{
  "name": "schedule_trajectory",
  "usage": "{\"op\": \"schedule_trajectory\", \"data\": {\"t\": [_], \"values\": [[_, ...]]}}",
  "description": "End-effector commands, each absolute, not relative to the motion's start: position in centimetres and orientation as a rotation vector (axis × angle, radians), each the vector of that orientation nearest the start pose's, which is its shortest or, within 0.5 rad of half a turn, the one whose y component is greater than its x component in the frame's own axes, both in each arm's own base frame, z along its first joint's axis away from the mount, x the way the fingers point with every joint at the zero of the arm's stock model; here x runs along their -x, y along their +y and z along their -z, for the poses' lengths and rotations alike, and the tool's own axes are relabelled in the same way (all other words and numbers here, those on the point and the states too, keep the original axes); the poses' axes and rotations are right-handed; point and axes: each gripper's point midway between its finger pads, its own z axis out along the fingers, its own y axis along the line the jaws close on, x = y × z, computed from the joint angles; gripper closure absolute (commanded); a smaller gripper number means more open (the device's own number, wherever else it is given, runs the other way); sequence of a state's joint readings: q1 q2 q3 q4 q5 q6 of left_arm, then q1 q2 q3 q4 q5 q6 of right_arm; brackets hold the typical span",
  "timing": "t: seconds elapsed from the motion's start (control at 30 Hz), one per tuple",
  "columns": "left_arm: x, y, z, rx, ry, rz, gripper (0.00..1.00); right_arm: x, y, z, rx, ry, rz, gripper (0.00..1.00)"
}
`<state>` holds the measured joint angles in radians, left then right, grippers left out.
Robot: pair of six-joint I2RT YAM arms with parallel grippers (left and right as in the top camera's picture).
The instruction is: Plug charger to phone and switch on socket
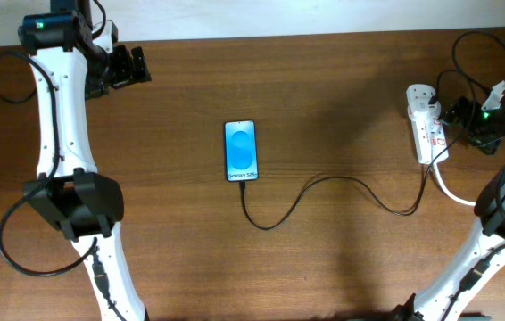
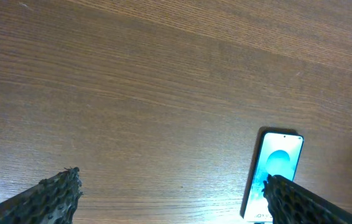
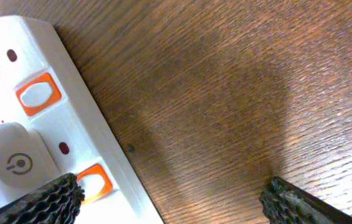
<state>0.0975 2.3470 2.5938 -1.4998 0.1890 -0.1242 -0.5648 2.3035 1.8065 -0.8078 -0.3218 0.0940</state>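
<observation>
Closest to the near edge, the charger (image 1: 324, 179) is lying in a loose loop on the wooden worktop (image 1: 342, 89). One end is running up to the phone (image 1: 241, 151) and the other is trailing right toward the socket (image 1: 425, 125). The connector tip is meeting the phone's near edge and seems to be seated there, though it is too small to be certain.

The phone is lying flat and face up near the middle of the worktop, a little left of centre, with its blue screen glowing.

The socket is sitting by the right edge, toward the far right corner, with a thick white cord (image 1: 453, 192) curving off its near end. A white plug block (image 3: 14, 165) is sitting in it beside two orange-red switches (image 3: 38, 94).

The right claw (image 3: 173, 186) is hovering just beside the socket with its fingers spread wide, gripping nothing. One finger is hanging over the strip's edge and the other over bare wood.

At the far left corner, the left claw (image 2: 173, 186) is hanging above the wood, spread wide and empty, well apart from the phone.
</observation>
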Motion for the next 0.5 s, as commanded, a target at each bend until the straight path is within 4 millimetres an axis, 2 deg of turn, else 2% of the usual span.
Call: {"op": "schedule_trajectory", "data": {"t": [0.0,0.23,0.47], "values": [[-50.5,2.1,-19.6,0.265,2.783,0.254,0.01,-44.5,-21.8,0.8,-0.818,2.737,-0.334,0.03],[-50.5,2.1,-19.6,0.265,2.783,0.254,0.01,-44.1,-22.8,1.0,-0.799,2.761,-0.244,0.03],[-50.5,2.1,-19.6,0.265,2.782,0.253,0.01,-45.2,-21.8,1.0,-0.703,2.773,-0.208,0.02]]}}
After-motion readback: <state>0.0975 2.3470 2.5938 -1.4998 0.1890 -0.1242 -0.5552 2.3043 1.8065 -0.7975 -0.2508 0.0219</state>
